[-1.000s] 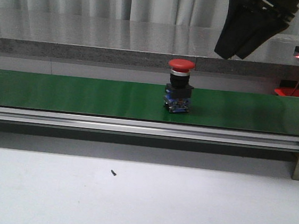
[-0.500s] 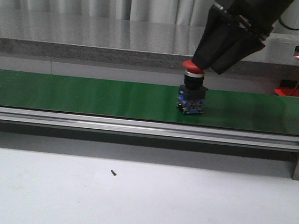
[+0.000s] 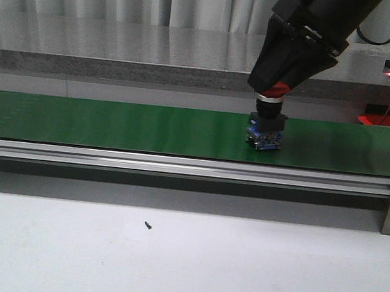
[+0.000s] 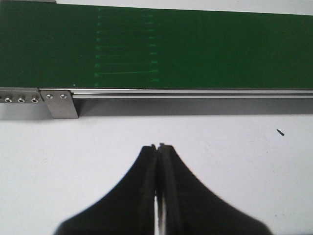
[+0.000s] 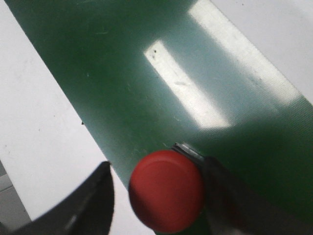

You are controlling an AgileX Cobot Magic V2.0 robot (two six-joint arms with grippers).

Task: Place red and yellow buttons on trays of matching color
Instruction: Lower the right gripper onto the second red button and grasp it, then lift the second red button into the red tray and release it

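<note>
Even bright light w/ white glare streaks on green belt; near pincer fingers blurred.

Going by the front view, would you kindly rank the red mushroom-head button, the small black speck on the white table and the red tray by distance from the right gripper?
1. Red mushroom-head button, between the right gripper's fingers.
2. Red tray, far right.
3. Small black speck, front left on the white table.

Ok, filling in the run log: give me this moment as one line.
right hand: open, straddling red button | button: upright on green belt | left hand: shut, idle over table
</note>
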